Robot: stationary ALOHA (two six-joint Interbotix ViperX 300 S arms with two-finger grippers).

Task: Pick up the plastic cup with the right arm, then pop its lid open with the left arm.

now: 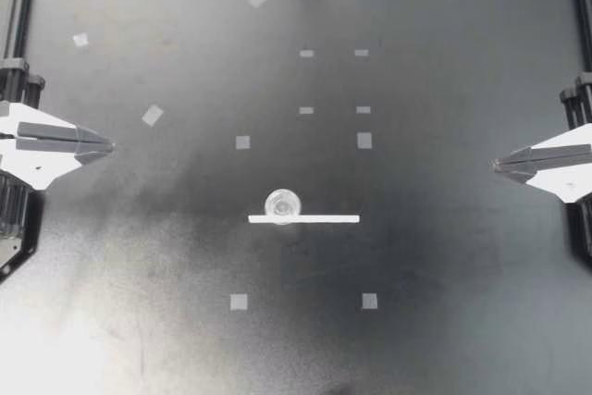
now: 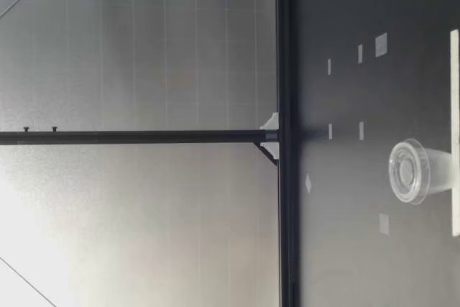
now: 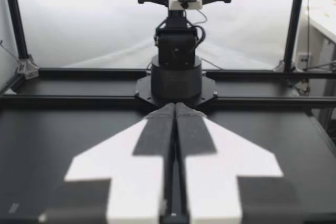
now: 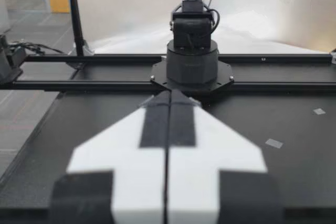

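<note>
From above: left claw (image 1: pixel 109 147) pressed together, holding nothing, out at the left edge of the table (image 1: pixel 444 256). Same for the right claw (image 1: pixel 495 165), pressed together and empty at the right edge. In the middle, well apart from both, stood the cup (image 1: pixel 282 203), right by the strip (image 1: pixel 319 219), toward its left end. Around it, tape squares (image 1: pixel 239 302).

From table height: cup (image 2: pixel 417 171) upright, mouth up, looked empty, just behind the strip (image 2: pixel 454 106). No claw seen here.

From the left wrist: left claw (image 3: pixel 175 107) tight together, nothing in it. Ahead, bare table and the right arm (image 3: pixel 176 80).

From the right wrist: right claw (image 4: pixel 169 94) tight together too, nothing in it. Ahead, the left arm (image 4: pixel 191 66).

Looked like nothing done yet: cup not touched, both claws far from it.
</note>
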